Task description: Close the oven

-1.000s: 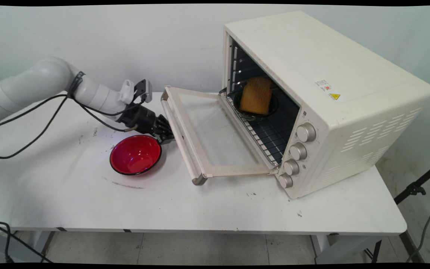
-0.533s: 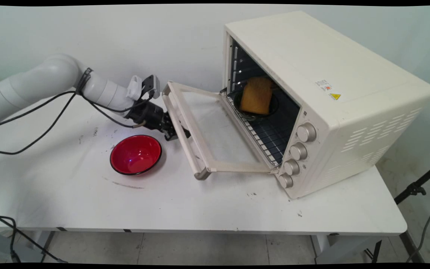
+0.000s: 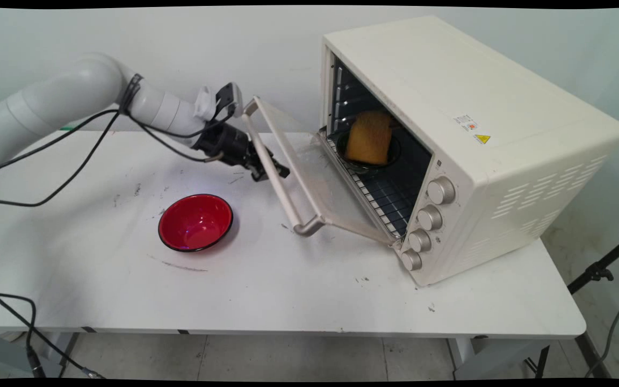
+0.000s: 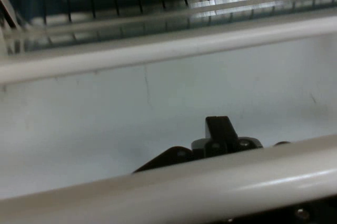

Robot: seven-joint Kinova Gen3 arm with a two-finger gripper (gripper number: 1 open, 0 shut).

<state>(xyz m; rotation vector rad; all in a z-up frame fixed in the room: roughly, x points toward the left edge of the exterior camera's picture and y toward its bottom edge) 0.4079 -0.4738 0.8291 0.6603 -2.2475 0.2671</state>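
My gripper point(image 3: 271, 171) is pressed against the handle bar point(image 3: 296, 207) of the cream toaster oven's point(image 3: 449, 107) door point(image 3: 309, 183), which stands half raised and tilted. The fingers look shut, slipped between bar and door. In the hand view the pale handle bar point(image 4: 184, 187) crosses the bottom, with the shut gripper point(image 4: 221, 126) poking up behind it against the door glass point(image 4: 158, 108). Inside the oven a slice of brown bread point(image 3: 368, 137) leans in a dark dish point(image 3: 393, 156) on the wire rack point(image 3: 382, 196). A red bowl point(image 3: 195, 223) sits on the table below and left of the gripper.
The oven fills the table's right half, its knobs point(image 3: 427, 217) facing the near side. Black cables point(image 3: 73, 172) hang from the arm over the left of the white table point(image 3: 288, 301). A black stand leg point(image 3: 599, 271) is off the table's right edge.
The gripper has risen and moved right, away from the red bowl, carrying the door handle with it. The door has swung from a low tilt to about half raised.
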